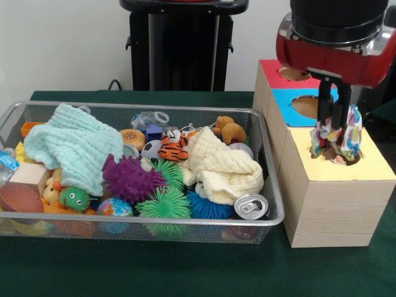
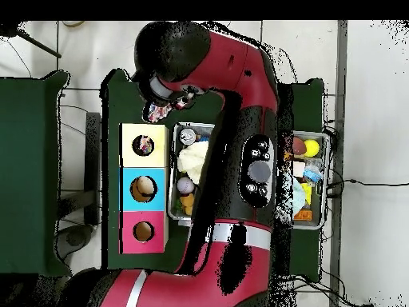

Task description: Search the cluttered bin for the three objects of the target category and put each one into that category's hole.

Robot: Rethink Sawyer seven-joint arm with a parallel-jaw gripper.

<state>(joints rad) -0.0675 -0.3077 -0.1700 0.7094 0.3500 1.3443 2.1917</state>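
The patchwork fabric bundle (image 1: 337, 140) hangs near the round hole (image 1: 344, 158) in the yellow-topped box (image 1: 346, 185), its lower folds still in the air, off to the side of the opening, while the upper part drapes around the gripper (image 1: 333, 127). The jaws are closed on the bundle, pinching it from above. In the overhead view the bundle (image 2: 144, 145) sits just past the edge of the yellow square, so the alignment is not good yet.

To finish the drop well, the bundle should probably go over the hole and down into it before release, since loose corners spread wider than the hole and could catch on its edge. Opening straight above the centre and lifting vertically should keep cloth from clinging to the jaws.

Beside it stand the blue-topped box (image 1: 300, 106) and the red-topped box (image 1: 278, 73). Across the green desk (image 1: 185, 272), the wire-mesh bin (image 1: 272, 204) holds a mint cloth (image 1: 71, 145), a cream cloth (image 1: 223, 164), spiky balls (image 1: 130, 179) and a can (image 1: 251, 206); no other patchwork bundle shows there.
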